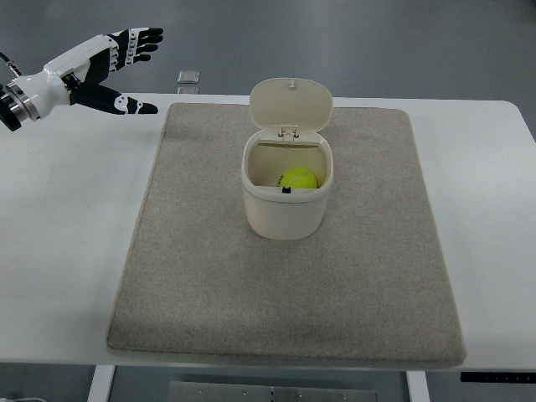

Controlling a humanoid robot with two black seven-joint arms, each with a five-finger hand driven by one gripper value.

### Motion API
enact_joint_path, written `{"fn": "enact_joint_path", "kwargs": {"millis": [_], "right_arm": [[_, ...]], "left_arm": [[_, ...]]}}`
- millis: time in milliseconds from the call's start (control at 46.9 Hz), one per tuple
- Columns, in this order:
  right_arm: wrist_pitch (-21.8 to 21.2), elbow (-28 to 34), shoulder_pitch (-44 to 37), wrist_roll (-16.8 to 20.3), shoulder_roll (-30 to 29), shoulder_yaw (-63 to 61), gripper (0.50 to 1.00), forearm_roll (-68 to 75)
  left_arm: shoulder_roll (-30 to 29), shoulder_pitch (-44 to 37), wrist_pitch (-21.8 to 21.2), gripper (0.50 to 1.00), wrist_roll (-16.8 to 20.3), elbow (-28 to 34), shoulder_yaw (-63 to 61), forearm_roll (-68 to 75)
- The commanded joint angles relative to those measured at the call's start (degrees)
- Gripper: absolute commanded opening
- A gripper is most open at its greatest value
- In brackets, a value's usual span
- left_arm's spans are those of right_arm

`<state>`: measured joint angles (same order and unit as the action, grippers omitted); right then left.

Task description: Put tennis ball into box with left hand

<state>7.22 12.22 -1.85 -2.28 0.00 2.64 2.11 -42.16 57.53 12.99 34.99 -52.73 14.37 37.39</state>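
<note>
A yellow-green tennis ball (298, 177) lies inside the cream box (285, 209), which stands on the grey mat with its hinged lid (291, 104) tipped up and back. My left hand (132, 67) hovers at the upper left, well away from the box, above the table's far edge. Its white and black fingers (138, 40) are spread and hold nothing. The right arm does not show.
The grey felt mat (201, 276) covers most of the white table (59, 251). A small square grey object (189, 78) lies on the floor beyond the table's far edge, right of my left hand.
</note>
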Motion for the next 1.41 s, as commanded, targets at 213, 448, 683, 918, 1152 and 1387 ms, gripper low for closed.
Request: {"fn": "enact_joint_path", "kwargs": {"millis": [213,448,683,918,1152,1387], "right_arm": [[0.0,0.0,0.0,0.0,0.0,0.0,0.901,0.0],[0.0,0.0,0.0,0.0,0.0,0.0,0.901,0.0],[0.0,0.0,0.0,0.0,0.0,0.0,0.901,0.0],[0.0,0.0,0.0,0.0,0.0,0.0,0.901,0.0],[0.0,0.0,0.0,0.0,0.0,0.0,0.901,0.0],[0.0,0.0,0.0,0.0,0.0,0.0,0.901,0.0]], "left_arm": [[3.1,-2.3,0.0,0.992,-4.6,2.7,0.2,-15.6],[3.4,-2.3,0.5,0.992,-11.1,2.7,0.6,-27.9],[3.4,-2.5,10.9,0.992,-17.2,5.8,0.8,-41.9],[3.5,-2.8,19.1,0.992,-19.0,7.8,0.9,-51.1],[3.6,-3.2,21.6,0.994,-25.1,8.1,0.9,-60.6],[6.9,-3.8,21.6,0.994,-30.9,8.2,1.0,-65.2]]}}
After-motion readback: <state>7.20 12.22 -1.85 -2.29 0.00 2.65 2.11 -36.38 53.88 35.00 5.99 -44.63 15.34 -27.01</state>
